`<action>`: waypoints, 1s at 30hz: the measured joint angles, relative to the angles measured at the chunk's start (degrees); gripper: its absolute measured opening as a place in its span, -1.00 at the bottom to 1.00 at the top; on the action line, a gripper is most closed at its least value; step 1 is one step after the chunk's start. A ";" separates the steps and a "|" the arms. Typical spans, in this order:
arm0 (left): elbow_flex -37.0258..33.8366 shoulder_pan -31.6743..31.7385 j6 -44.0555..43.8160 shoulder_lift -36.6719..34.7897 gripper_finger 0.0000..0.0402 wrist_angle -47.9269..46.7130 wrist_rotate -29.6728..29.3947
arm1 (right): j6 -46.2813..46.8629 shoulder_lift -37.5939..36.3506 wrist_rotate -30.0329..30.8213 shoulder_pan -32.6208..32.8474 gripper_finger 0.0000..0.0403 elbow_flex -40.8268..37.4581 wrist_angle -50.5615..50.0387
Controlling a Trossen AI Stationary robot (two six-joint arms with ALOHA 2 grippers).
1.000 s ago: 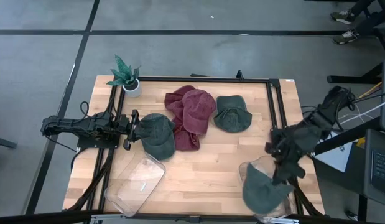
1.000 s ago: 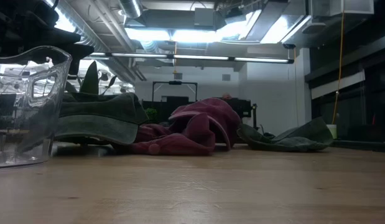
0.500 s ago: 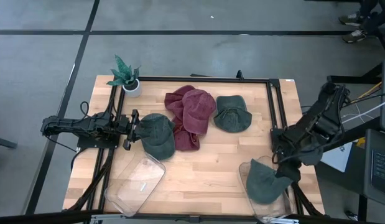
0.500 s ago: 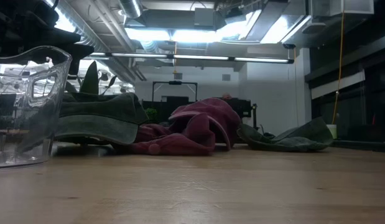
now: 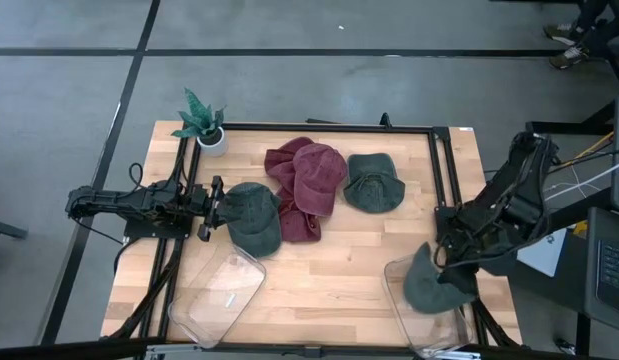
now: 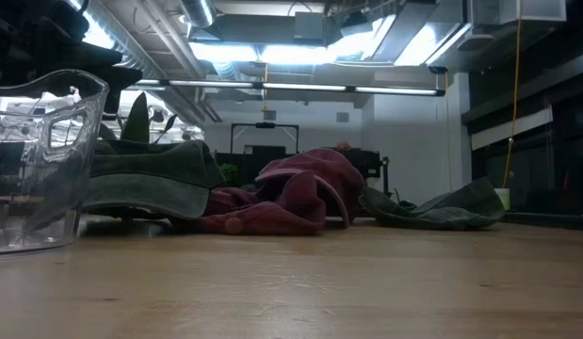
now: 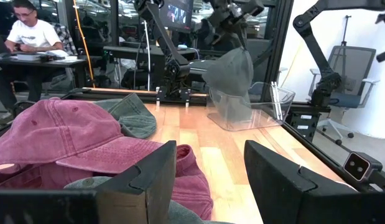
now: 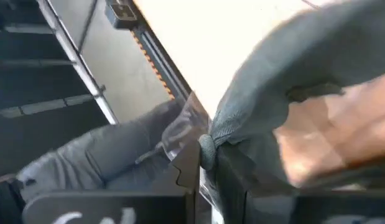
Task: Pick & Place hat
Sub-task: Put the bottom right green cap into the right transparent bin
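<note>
Wooden table [image 5: 329, 270], unlabelled green hat [image 5: 434, 285]

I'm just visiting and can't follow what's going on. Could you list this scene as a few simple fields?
right end effector: shut on a green hat, held over the right clear bin
left end effector: open, above the green hat at table left
table middle: maroon hats, another green hat
left clear bin: no hat inside
far corner: potted plant

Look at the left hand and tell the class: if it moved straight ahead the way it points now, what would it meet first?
The left hand, fingers apart, points level above the green hat, so it would probably pass over that and meet no hat on the table; the maroon hats lie beyond.
</note>
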 joint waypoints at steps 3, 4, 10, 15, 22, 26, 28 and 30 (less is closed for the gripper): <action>-0.01 -0.01 0.00 0.00 -0.08 0.00 -0.02 | 1.73 0.04 2.61 0.00 -0.83 -4.16 9.64; -0.01 -0.01 0.00 0.00 -0.08 0.00 -0.01 | 2.36 0.04 4.18 -0.02 -0.83 -5.28 12.92; -0.02 -0.02 0.00 0.00 -0.08 -0.01 -0.02 | 4.13 0.04 10.63 -0.86 -0.83 -8.14 21.59; -0.02 0.00 0.00 0.00 -0.08 0.00 0.00 | 4.37 0.02 7.33 -0.86 -0.83 -8.14 16.41; 0.00 -0.01 0.00 0.01 -0.08 -0.02 -0.01 | 6.75 0.04 -3.84 0.97 -0.81 -8.14 4.74; -0.02 -0.02 0.00 0.00 -0.08 0.01 -0.02 | 7.41 0.07 -6.35 1.44 -0.81 -8.14 1.99; 0.00 0.00 0.00 0.00 -0.08 -0.01 0.00 | 7.44 0.07 -6.48 1.44 -0.81 -8.14 1.98; 0.00 0.00 0.00 0.00 -0.08 -0.01 -0.02 | 7.44 0.07 -7.42 1.44 -0.78 -8.14 1.21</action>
